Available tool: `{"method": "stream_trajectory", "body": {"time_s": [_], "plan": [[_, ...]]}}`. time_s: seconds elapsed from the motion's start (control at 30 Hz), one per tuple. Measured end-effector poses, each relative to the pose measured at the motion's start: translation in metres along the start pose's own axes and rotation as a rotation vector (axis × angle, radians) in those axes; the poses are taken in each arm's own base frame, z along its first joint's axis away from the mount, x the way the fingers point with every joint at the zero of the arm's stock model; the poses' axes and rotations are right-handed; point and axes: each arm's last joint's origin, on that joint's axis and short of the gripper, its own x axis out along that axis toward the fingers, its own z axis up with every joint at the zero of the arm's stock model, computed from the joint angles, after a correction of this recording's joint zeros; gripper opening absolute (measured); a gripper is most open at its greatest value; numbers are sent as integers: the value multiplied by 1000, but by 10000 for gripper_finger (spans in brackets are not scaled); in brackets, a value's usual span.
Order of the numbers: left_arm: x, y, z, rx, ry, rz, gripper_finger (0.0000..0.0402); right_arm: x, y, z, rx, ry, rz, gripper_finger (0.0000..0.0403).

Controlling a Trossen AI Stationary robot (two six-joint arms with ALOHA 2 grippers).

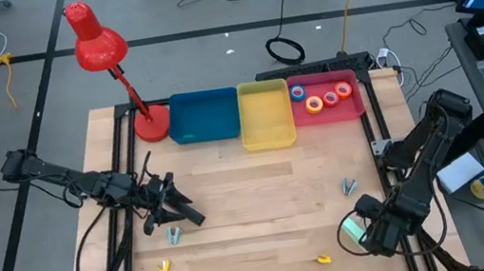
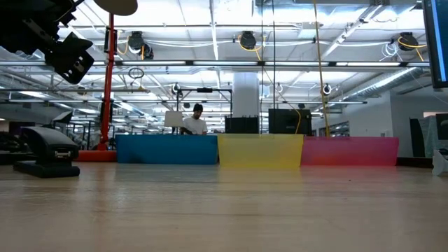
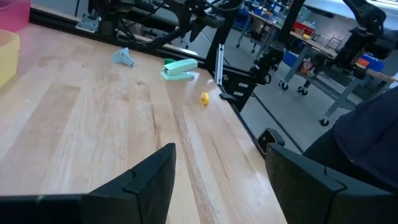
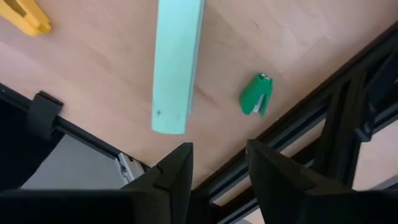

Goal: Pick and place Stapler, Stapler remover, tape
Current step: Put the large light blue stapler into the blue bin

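Observation:
My left gripper (image 3: 217, 168) is open and hangs above the table's left side (image 1: 164, 205), high over a black stapler (image 2: 49, 157) that lies flat on the wood. A grey staple remover (image 1: 173, 232) lies just near of it. My right gripper (image 4: 221, 162) is open above the near right corner (image 1: 369, 232), over a mint-green stapler (image 4: 177, 62) lying flat, with a small green staple remover (image 4: 256, 94) beside it. Several tape rolls (image 1: 314, 103), blue, orange and red, lie in the red bin (image 1: 358, 107).
Blue bin (image 1: 204, 117), yellow bin (image 1: 265, 117) and the red bin stand in a row along the far edge, with a red desk lamp (image 1: 99, 46) at the far left. Another grey remover (image 1: 348, 185) and two yellow pieces (image 1: 163, 265), (image 1: 323, 259) lie on the wood.

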Motion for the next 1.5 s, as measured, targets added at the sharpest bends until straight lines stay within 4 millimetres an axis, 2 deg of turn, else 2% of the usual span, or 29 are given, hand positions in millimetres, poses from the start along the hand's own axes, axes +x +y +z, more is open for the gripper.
{"method": "stream_trajectory", "body": {"time_s": [0.47,0.83,1.13,1.3,1.5], "plan": [[0,0,0,1,0,0,246,-1,5,4,66,-65,63,151],[0,0,0,1,0,0,246,1,8,4,53,-89,102,250],[0,0,0,1,0,0,246,42,13,14,39,-39,253,290],[0,0,0,-3,0,0,246,61,6,20,63,-10,240,286],[0,0,0,-21,0,0,246,70,-1,24,68,-21,216,277]]}}
